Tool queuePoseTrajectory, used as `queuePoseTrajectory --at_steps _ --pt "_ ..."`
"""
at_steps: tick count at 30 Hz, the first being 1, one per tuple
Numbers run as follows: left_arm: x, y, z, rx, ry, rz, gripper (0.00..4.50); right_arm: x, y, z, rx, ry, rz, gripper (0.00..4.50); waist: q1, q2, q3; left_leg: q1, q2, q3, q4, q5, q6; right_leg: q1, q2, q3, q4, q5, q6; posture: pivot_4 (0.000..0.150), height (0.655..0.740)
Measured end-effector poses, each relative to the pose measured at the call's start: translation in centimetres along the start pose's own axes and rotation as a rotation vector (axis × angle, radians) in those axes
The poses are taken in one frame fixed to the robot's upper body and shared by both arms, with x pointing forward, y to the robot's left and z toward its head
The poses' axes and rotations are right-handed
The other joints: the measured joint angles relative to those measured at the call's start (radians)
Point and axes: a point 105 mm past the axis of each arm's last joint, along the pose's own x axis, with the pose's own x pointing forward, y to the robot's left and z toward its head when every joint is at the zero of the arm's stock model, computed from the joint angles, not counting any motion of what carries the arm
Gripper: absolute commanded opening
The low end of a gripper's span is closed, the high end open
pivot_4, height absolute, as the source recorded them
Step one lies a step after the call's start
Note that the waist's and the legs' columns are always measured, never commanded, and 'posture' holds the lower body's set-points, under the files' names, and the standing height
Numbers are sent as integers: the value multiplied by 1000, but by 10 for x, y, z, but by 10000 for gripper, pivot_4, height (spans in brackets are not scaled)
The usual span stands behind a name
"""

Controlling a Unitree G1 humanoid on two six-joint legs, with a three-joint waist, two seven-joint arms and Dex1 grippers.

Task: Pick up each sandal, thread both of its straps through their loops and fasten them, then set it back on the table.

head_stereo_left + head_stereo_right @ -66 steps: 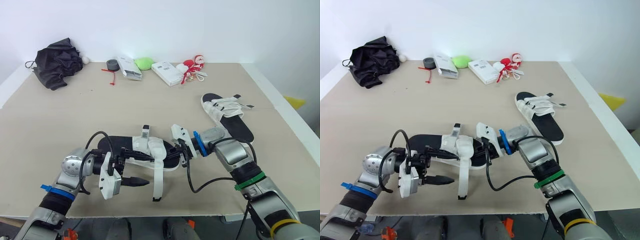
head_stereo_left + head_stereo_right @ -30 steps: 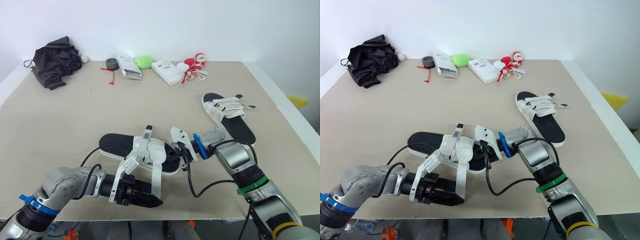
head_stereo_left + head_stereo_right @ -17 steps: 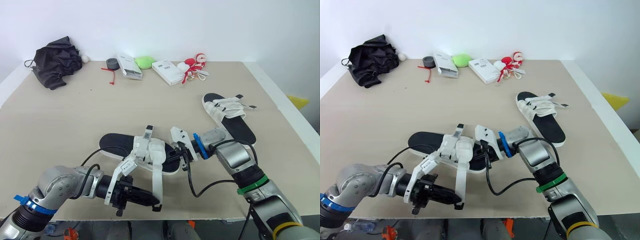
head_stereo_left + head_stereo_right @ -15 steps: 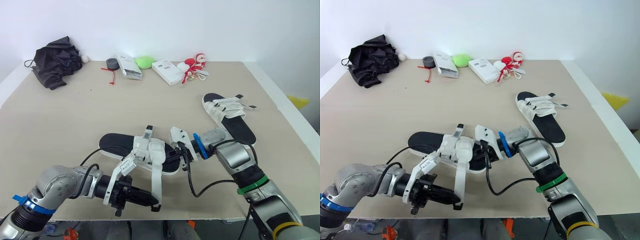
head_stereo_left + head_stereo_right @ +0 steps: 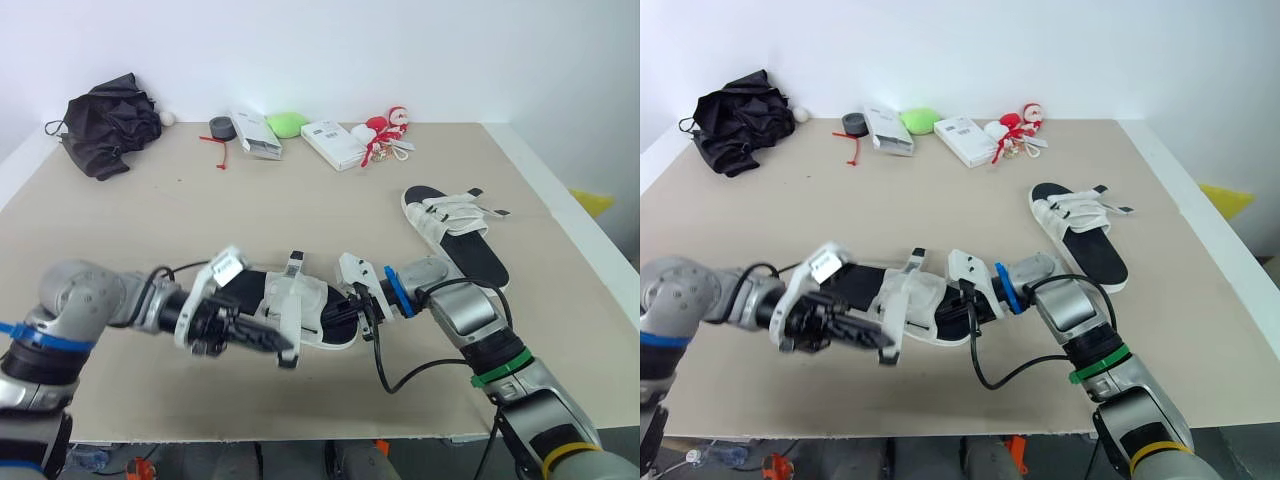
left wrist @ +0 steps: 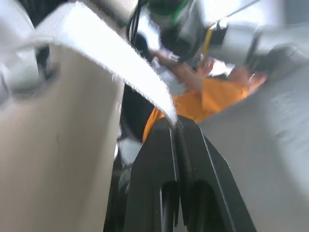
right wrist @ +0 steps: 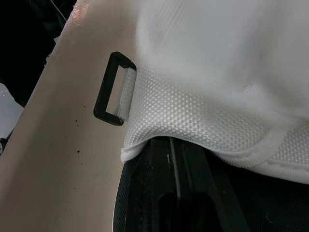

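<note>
The near sandal (image 5: 300,312) has a flat black sole and a broad white webbing upper with a small black-and-white tag standing up from it. It lies at the 6 o'clock side of the table (image 5: 120,230), low on or just over the top; I cannot tell whether it touches. Its long axis runs roughly from 10 o'clock to 4 o'clock, with the strapped part nearer the 4 o'clock end.

The left gripper (image 5: 284,351) comes in from 9 o'clock. Its fingers are pressed together on the tip of a white strap (image 6: 120,67) drawn across the near side of the upper. The right gripper (image 5: 340,312) reaches in from 3 o'clock and its shut fingers are tucked under the edge of the white upper (image 7: 217,121) at the sandal's 4 o'clock end. A black loop (image 7: 113,89) sits free, with nothing through it, just beside those fingers.

The second sandal (image 5: 455,235) rests flat toward 2 o'clock, well apart, lying 11 to 5 o'clock with its white straps at the 11 o'clock end.
</note>
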Motion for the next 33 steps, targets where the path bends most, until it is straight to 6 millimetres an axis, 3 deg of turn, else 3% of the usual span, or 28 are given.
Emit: queuePoseTrajectory --at_steps 5,12,18,33 --pt "-7 13 19 -8 -16 28 609 2 0 1 -4 -4 7 0 -5 0 0 0 0 0 -1 0 0 0 1 0 0 0 0 1500 7400" --pt "-11 65 26 45 136 136 609 3 -1 1 0 -11 2 0 -7 0 0 0 0 -1 0 0 0 0 2 0 0 1 -1 1500 7400" --pt "3 72 35 80 194 90 609 4 0 2 1 -21 -8 0 -12 0 0 -2 0 -2 0 0 1 -1 2 0 1 0 -1 1500 7400" --pt "18 72 26 193 282 50 609 5 2 2 7 -32 -26 0 -19 0 0 -2 0 -2 1 -1 3 -1 2 0 1 0 0 1500 7400"
